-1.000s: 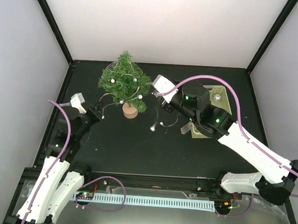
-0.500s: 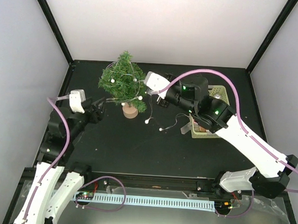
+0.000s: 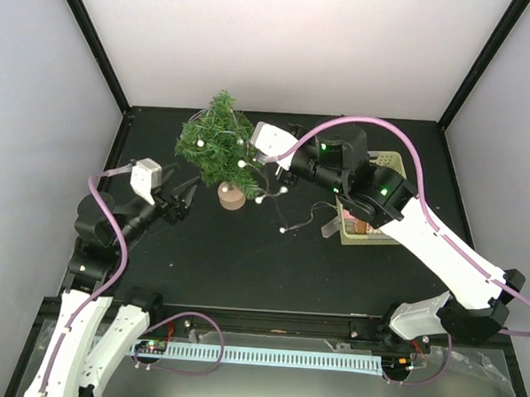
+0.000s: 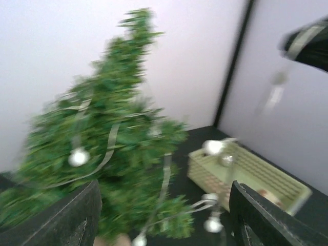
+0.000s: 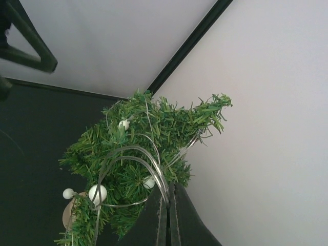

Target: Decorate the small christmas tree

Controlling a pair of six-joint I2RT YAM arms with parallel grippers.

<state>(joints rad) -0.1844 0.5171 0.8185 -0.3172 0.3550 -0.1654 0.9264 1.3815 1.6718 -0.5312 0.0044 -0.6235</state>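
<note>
Top external view: the small christmas tree (image 3: 219, 147) stands toward the back of the table (image 3: 243, 268), just left of centre, ahead of the left fingers and just in front of the right ones.
Right side: the right gripper (image 5: 168, 205) is clenched tight on thin strands of the light string (image 5: 130, 154). The pinch sits just beside the upper branches, and the wires arch from the fingertips up into the needles.
Reason for that hold: pinching close to the branches probably keeps the strand taut enough to guide over them rather than letting it sag.
Left side: the left gripper (image 3: 183, 194) has its fingers spread apart and grips nothing. The left wrist view frames the tree in the gap between them, but it stands ahead of the tips and does not touch them.
Reason for that pose: it looks like a standby, clear of the wire yet aimed at the tree.
Loose end: the rest of the string trails on the table below the right fingers toward the basket (image 3: 387, 160), with white bulbs (image 3: 282, 229) along it.
Long axis: trunk to tip, standing upright.
Pointing: the tip points up and away from the table, and the wooden disc (image 3: 232, 197) under the trunk lies flat on it. The right wrist view shows the tip leaning sideways, likely only because that camera is rolled.
Unclear: the left wrist view is smeared, so I cannot tell how the string is caught on that side.
</note>
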